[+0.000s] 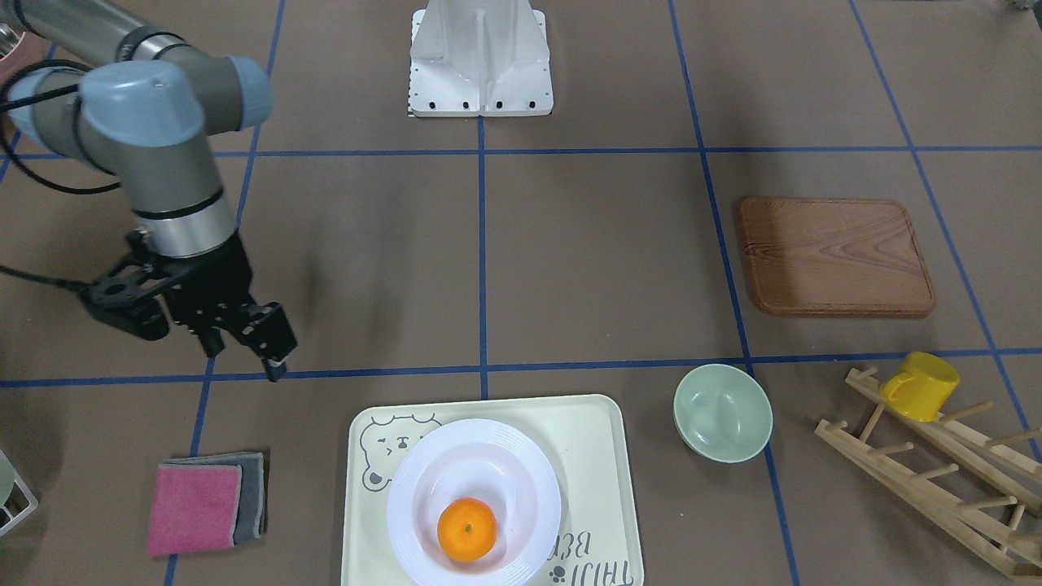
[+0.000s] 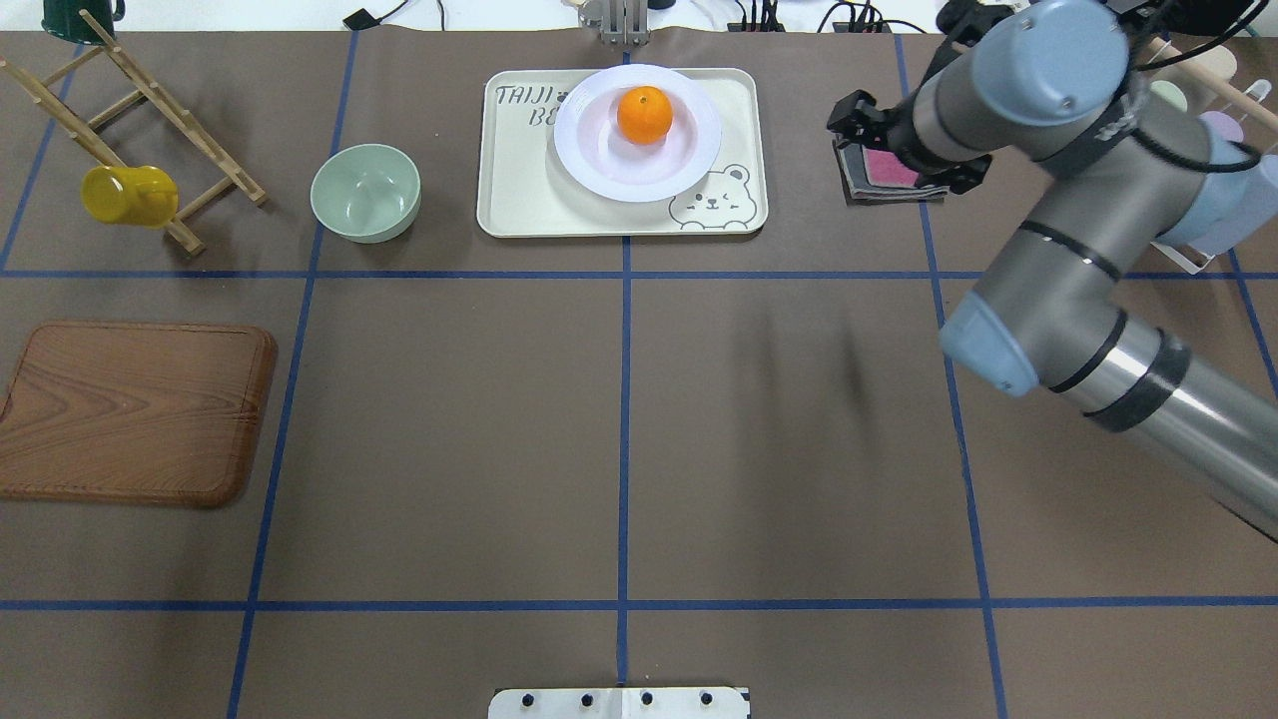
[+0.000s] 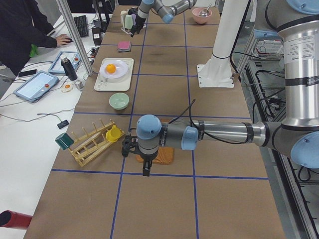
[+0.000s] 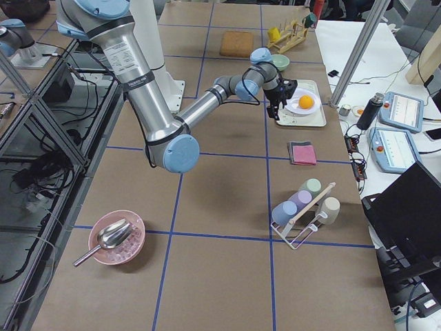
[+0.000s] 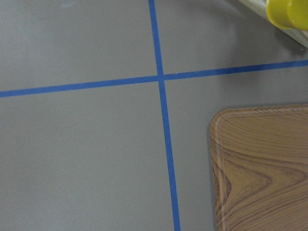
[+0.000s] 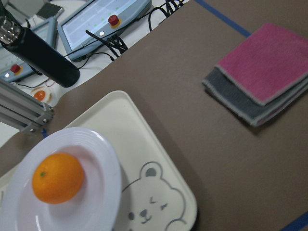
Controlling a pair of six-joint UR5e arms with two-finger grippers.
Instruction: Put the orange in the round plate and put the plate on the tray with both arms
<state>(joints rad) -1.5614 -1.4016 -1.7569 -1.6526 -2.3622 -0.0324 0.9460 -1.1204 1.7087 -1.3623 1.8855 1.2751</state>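
the orange (image 1: pixel 466 529) sits in the round plate (image 1: pixel 529 465), on the tray (image 1: pixel 588 439) at the bench's far edge; job looks done; right claw (image 1: pixel 244 354) hangs open, empty; left claw (image 3: pixel 145 168), i cannot tell

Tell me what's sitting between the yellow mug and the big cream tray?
The pale green round bowl sits between the yellow mug and the cream rectangular tray, shown in the overhead view.

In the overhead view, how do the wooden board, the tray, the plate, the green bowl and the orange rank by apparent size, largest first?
1. tray and wooden board: about alike, and the board lies nearer the camera, so I do not rank them.
2. plate
3. green bowl
4. orange
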